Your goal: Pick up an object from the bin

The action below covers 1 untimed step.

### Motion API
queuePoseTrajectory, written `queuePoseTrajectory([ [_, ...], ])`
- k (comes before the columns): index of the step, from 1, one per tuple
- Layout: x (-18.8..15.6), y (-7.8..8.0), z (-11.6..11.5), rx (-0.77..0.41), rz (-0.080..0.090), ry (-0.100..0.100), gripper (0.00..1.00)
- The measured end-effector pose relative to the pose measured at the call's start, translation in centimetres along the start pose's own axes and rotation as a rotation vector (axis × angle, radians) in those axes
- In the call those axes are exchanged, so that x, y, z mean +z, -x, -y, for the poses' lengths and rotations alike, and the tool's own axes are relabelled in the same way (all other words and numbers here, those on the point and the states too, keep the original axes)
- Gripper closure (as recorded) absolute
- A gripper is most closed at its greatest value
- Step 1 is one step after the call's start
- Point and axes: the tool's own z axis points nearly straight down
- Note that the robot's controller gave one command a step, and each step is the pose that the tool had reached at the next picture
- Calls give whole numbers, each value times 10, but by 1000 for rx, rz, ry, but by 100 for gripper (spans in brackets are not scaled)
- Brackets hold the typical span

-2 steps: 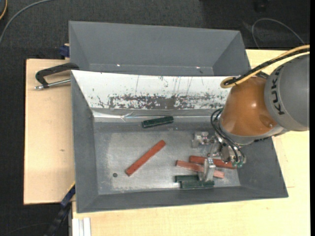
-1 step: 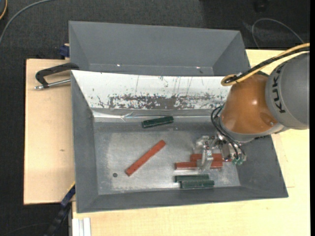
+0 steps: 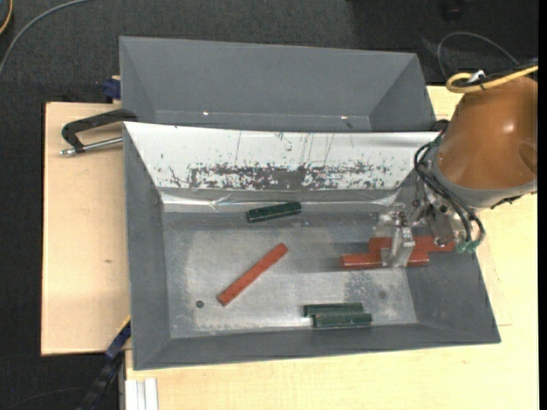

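Red and bar-shaped, the block (image 3: 363, 260) nearest the gripper (image 3: 400, 248) lies flat on the floor of the bin (image 3: 256, 348), at the right-hand end and about midway between the back and front walls. Its long side runs roughly left to right. The gripper's metal tip stands straight across it, so that red shows on either side of the metal, more of it on the left. From this angle it cannot be told whether the gripper is clamped on the block or merely set over it. A shadow lies on the floor just left of the block's free end.

Above the gripper, the arm's wrist carries thin cables (image 3: 468, 233) and a rounded orange cover (image 3: 496, 143), which hangs over the bin's right rim.

Five more bars lie in the bin, a red one right against the gripper's block. Two dark green ones rest side by side close to the front wall, below and a little left of the red block. A third dark green one (image 3: 273, 213) sits at the foot of the back wall, left of centre. An orange-red one (image 3: 253, 274) lies on a slant in the middle of the floor, its lower end pointing to the front left corner. A small dark speck (image 3: 200, 305) sits near that lower end. The bin stands on a pale wooden worktop (image 3: 342, 387).
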Motion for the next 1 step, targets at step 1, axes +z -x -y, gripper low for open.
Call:
queuePoseTrajectory([
  [1,-71,-18,-15,-39,-1,2,100],
])
